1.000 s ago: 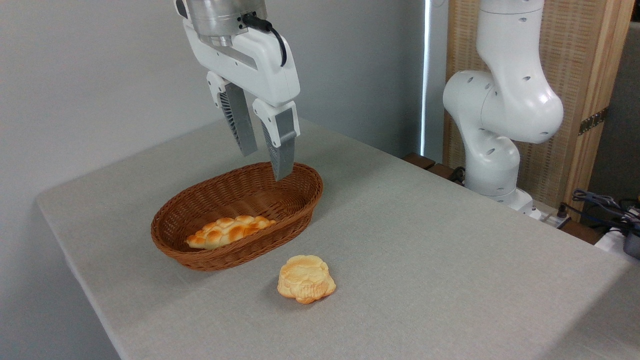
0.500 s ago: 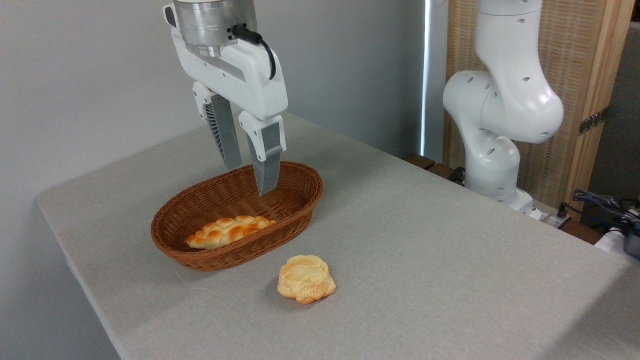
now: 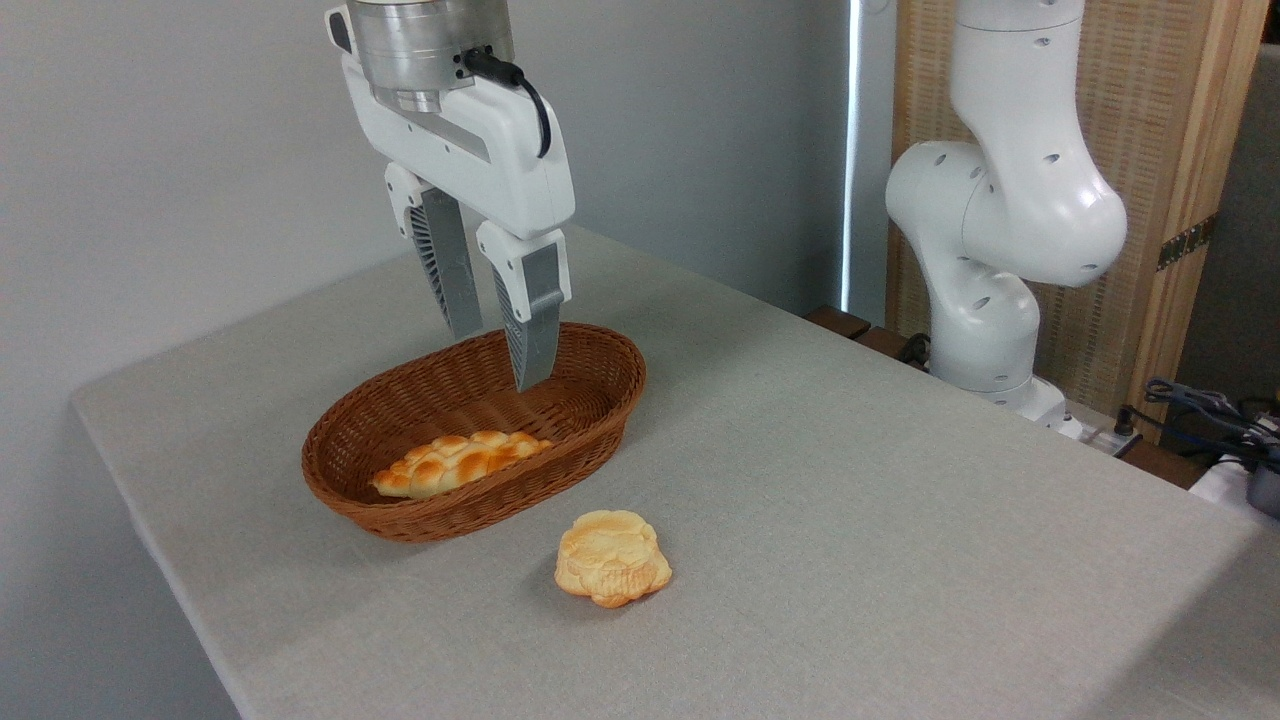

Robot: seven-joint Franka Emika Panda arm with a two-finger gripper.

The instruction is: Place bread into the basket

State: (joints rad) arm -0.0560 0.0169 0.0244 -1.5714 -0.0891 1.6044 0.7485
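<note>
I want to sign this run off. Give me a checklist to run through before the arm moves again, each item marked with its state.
1. Bread lies inside the basket: ok.
2. Claw empty, jaws apart: ok.
3. Claw clear of the bread: ok.
4. Claw clear of the far rim on lift: cannot tell.
5. Round bun outside the basket, on the table: ok.

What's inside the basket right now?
The braided bread lies in the basket, toward its near-left end. The rest of the visible floor is bare wicker. The near rim hides the loaf's lower edge; the open gripper hangs above, empty.
</note>
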